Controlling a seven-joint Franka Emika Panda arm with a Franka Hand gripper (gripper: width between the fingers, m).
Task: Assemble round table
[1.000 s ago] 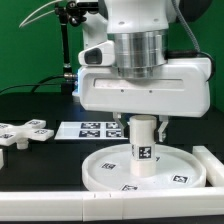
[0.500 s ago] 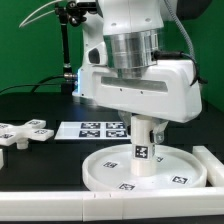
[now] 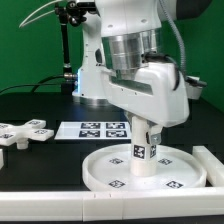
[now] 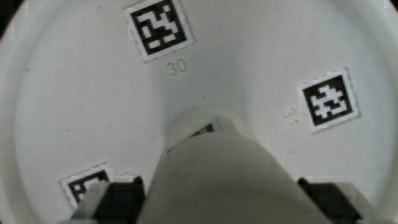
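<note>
The large rimmed round disc [image 3: 105, 172] lies flat on the table in front of me. The short cylindrical leg [image 3: 142, 150] stands upright in its middle and bears a tag. My gripper [image 3: 143, 126] comes down from above and is shut on the leg's upper part. In the wrist view the leg [image 4: 222, 165] runs between my dark fingers [image 4: 111, 200], with the gripper [image 4: 217, 203] closed around it and the tagged disc [image 4: 98, 110] below. The cross-shaped foot piece [image 3: 25, 131] lies loose at the exterior view's left.
The marker board [image 3: 100, 129] lies flat behind the disc. A long white bar [image 3: 211, 163] stands at the exterior view's right, beside the disc. A white ledge [image 3: 40, 205] runs along the table's front edge. A dark stand [image 3: 68, 50] rises at the back.
My hand has turned about the upright leg while staying shut on it. The leg's tag has shifted slightly. The disc has turned in place with the leg, and the foot piece has not moved.
</note>
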